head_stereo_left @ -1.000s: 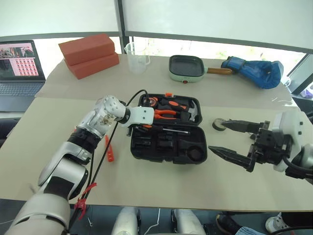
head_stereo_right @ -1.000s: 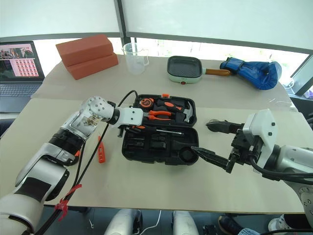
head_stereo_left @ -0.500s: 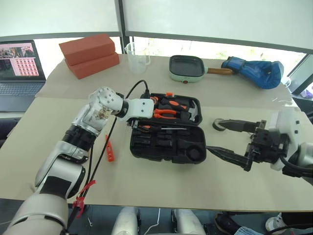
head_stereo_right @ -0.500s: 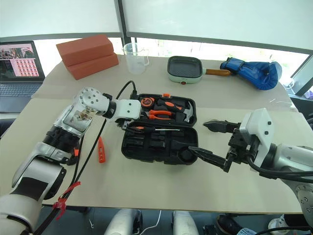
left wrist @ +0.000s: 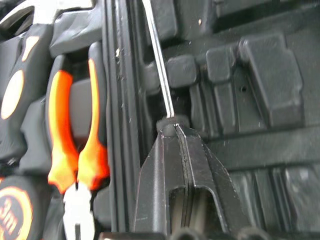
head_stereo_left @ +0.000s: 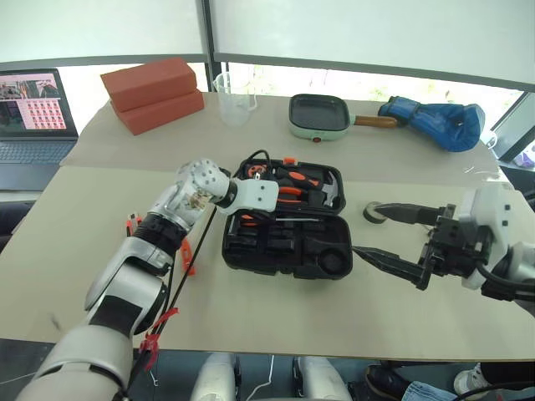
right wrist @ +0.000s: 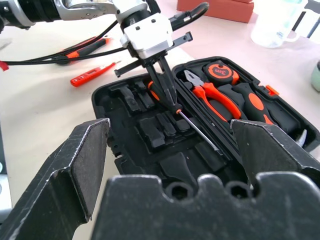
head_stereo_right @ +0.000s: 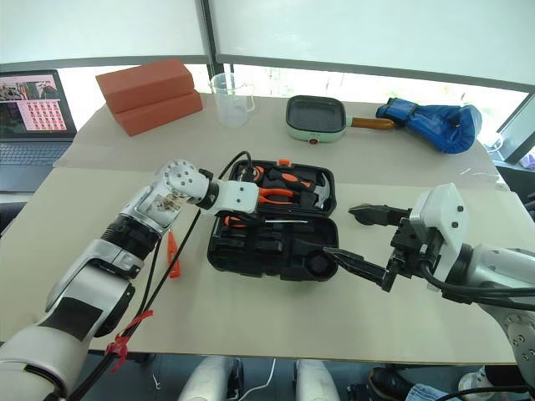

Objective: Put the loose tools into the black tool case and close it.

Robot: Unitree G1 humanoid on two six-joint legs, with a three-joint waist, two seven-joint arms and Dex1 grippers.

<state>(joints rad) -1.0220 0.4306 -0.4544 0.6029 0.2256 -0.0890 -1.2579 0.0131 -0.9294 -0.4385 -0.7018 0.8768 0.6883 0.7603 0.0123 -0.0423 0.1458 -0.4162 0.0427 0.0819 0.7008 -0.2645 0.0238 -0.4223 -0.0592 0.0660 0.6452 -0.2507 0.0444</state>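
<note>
Black tool case [head_stereo_left: 284, 225] lying open on the beige table [head_stereo_left: 251, 309], pliers [right wrist: 212, 97], tape measure [right wrist: 218, 71] and hammer [head_stereo_left: 328, 192] seated in the far half. Left gripper [right wrist: 167, 90] closed tight, tips pressing on the long screwdriver [right wrist: 192, 127] along the hinge line. Right gripper [head_stereo_left: 386, 238] spread wide, held beside the case, grasping nothing. Tape roll [head_stereo_left: 374, 212] near its upper finger. Tester screwdriver [right wrist: 92, 75] and second screwdriver [right wrist: 82, 50] loose beside the case.
</note>
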